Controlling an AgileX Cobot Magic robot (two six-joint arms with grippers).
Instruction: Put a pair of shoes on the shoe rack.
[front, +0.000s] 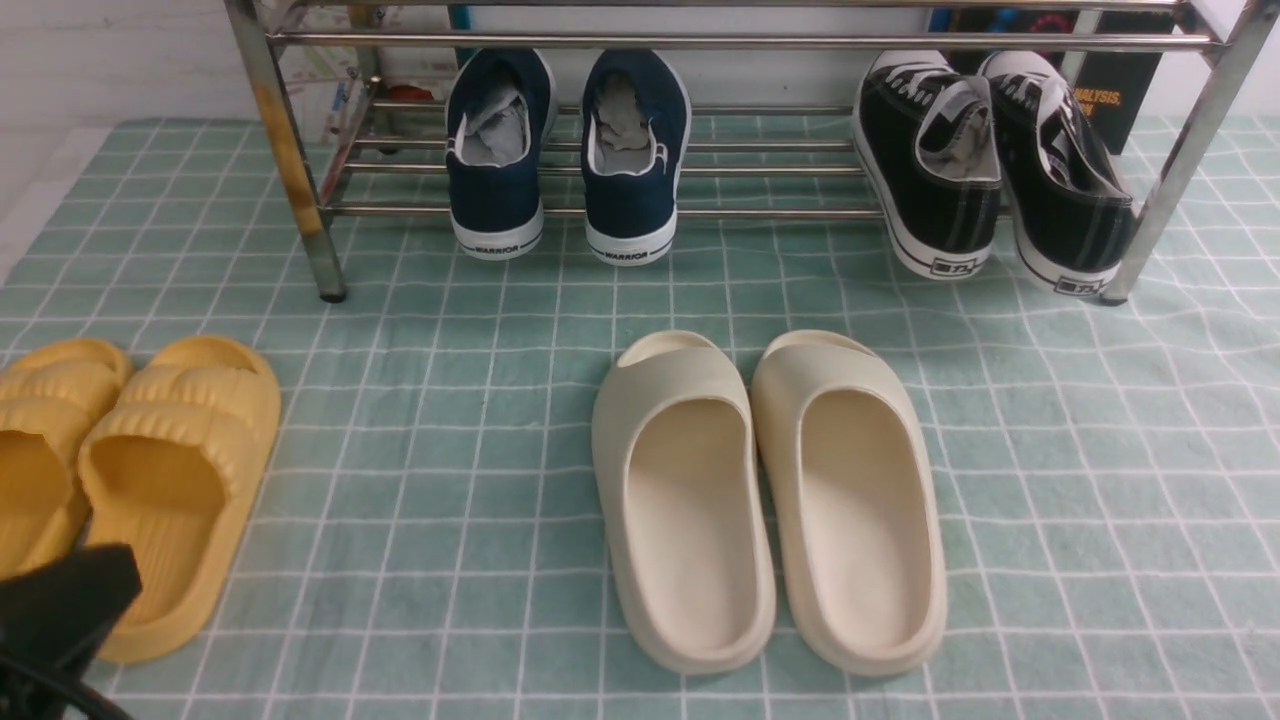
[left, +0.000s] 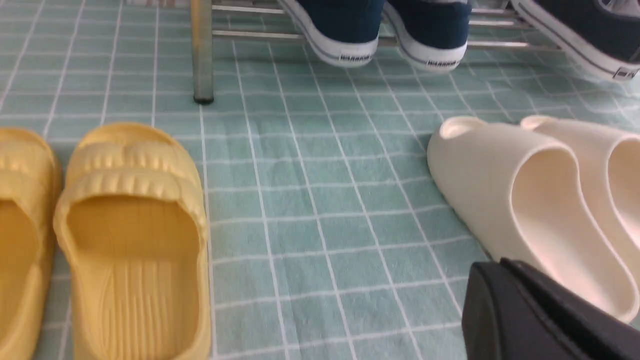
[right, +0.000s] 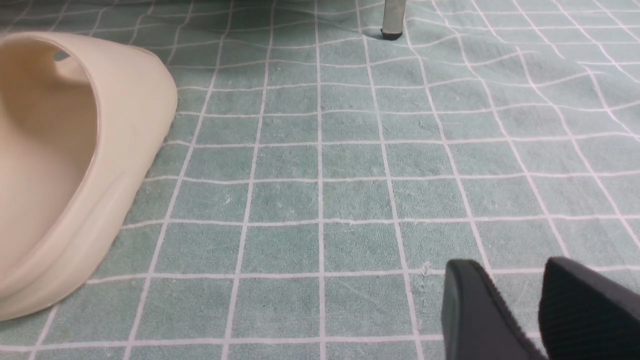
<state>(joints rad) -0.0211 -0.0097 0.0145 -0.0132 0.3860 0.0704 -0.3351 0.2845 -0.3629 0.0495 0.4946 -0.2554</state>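
On the shoe rack (front: 620, 212): navy slip-ons (front: 498, 160), paired side by side. Left gripper (left: 500, 267): closed, empty. Right gripper (right: 507, 265): jaws apart, nothing held.

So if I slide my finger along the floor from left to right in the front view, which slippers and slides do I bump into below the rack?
Yellow slipper, another yellow slipper, cream slide, another cream slide.
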